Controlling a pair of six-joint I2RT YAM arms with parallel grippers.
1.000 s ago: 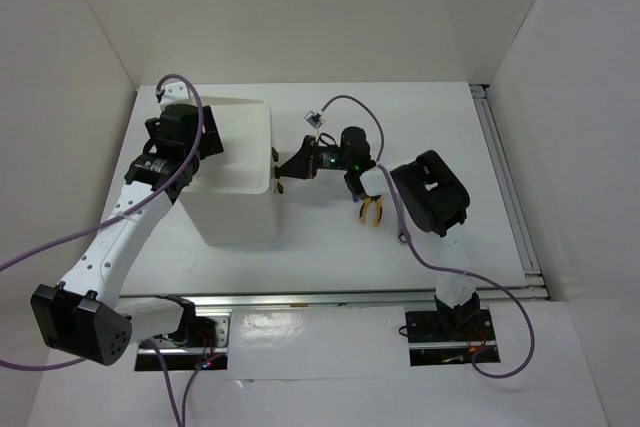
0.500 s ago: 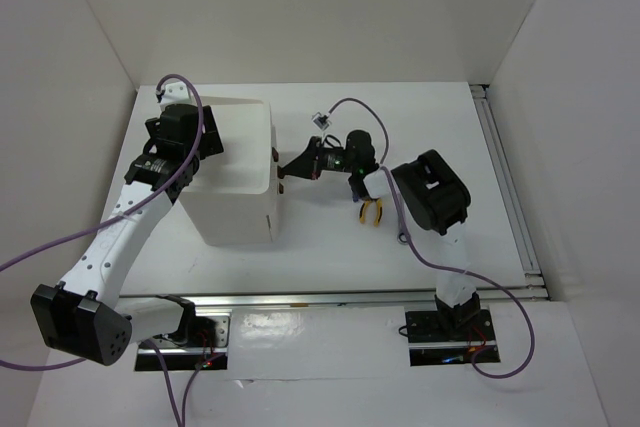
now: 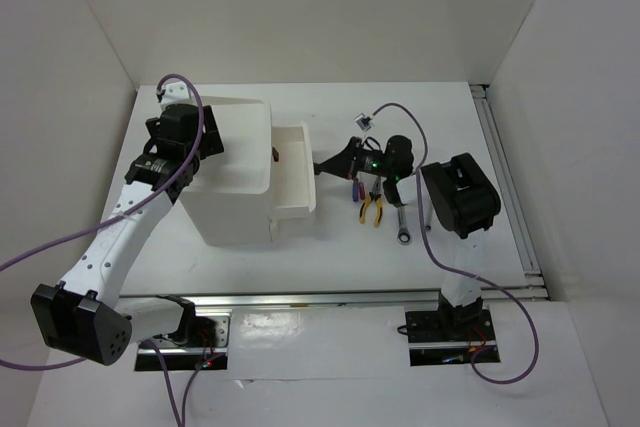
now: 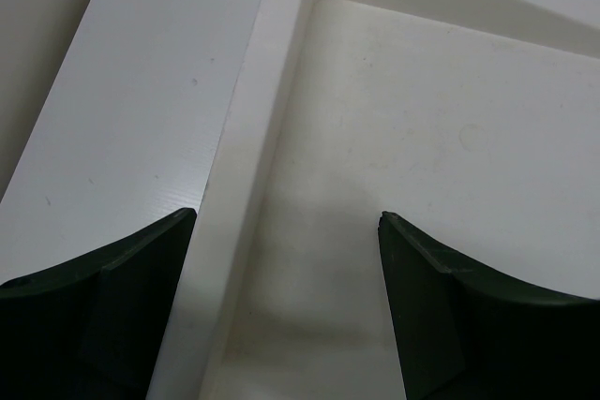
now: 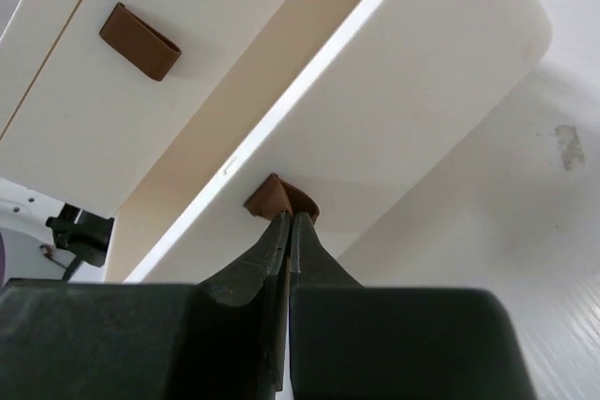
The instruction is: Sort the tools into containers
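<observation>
The right gripper (image 5: 289, 220) pinches the brown handle (image 5: 277, 201) of the half-open drawer (image 3: 292, 175) between closed fingers. I think it is best to pull straight toward 3 o'clock, level, without twisting. The pliers (image 3: 373, 210) wait on the table (image 3: 450, 127), at 4 o'clock from the drawer. The left gripper (image 4: 286, 222) holds its fingers wide over the top bin (image 4: 431, 119).

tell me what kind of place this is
Probably a robot lab test cell: plain white walls box in a table, a left arm and right arm are bolted at its near edge, and a drawer box and pliers sit out.
</observation>
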